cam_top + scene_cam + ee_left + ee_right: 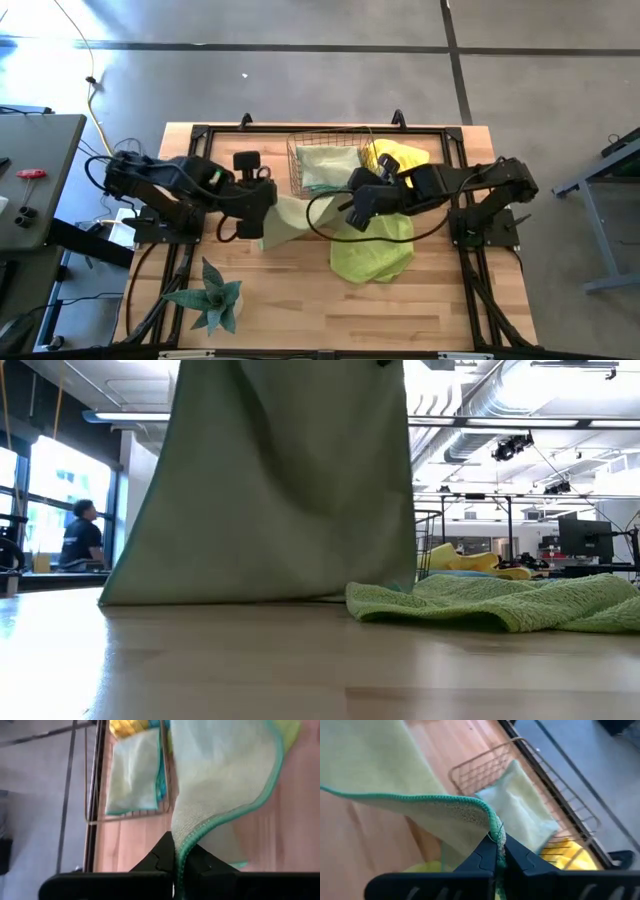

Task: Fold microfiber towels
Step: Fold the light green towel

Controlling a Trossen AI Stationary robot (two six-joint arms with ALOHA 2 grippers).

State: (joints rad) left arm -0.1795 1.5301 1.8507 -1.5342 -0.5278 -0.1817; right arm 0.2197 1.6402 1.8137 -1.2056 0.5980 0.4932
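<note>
Pale green towel [280, 480] hangs nearest, its corners clenched by the left pincer [174, 862] and right pincer [497, 852] above the wooden worktop [300, 290]. Behind, a wire basket [296, 170] holds a folded green towel; a yellow and a lime towel [372, 255] lie beside it.

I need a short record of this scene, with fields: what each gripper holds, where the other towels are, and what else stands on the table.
left gripper: shut on one edge of the pale green towel
right gripper: shut on another edge of the same towel
pale green towel: lifted between both arms, hanging down to the table
lime green towel: crumpled on the table
wire basket: holds a folded light towel
yellow towel: beside the basket
plant: near the table's front edge
</note>
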